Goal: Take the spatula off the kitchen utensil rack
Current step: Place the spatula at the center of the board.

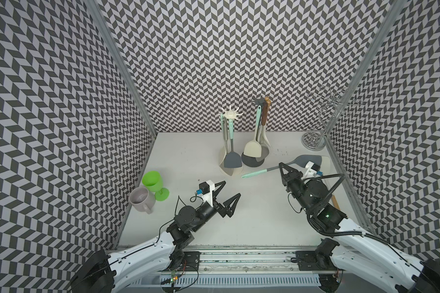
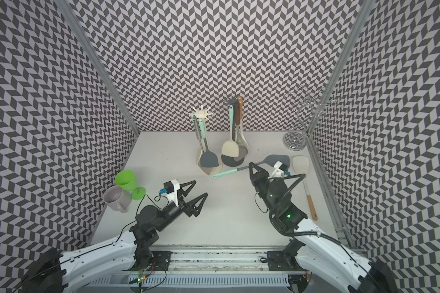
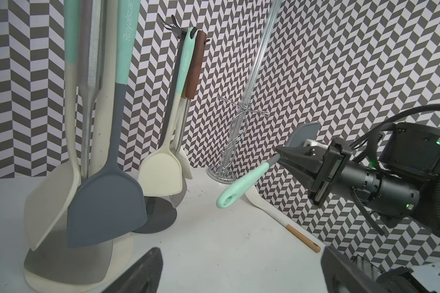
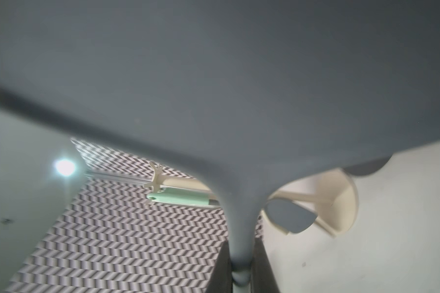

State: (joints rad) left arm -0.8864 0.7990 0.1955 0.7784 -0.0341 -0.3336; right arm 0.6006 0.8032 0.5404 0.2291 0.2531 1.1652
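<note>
Right tool is clamped on the grey neck of the spatula, where the mint handle meets the grey blade. It holds the spatula in the air above the white surface, clear of both racks. The blade sticks out behind the tool toward the right wall. The handle slopes down and away from the tool, and its end hangs in the air in front of the cream utensil rack without touching it. A dark utensil rack stands just beside the cream one, and both have other utensils hanging on them. Left tool hovers with its jaws wide apart and empty, near the handle's end but not touching it.
</note>
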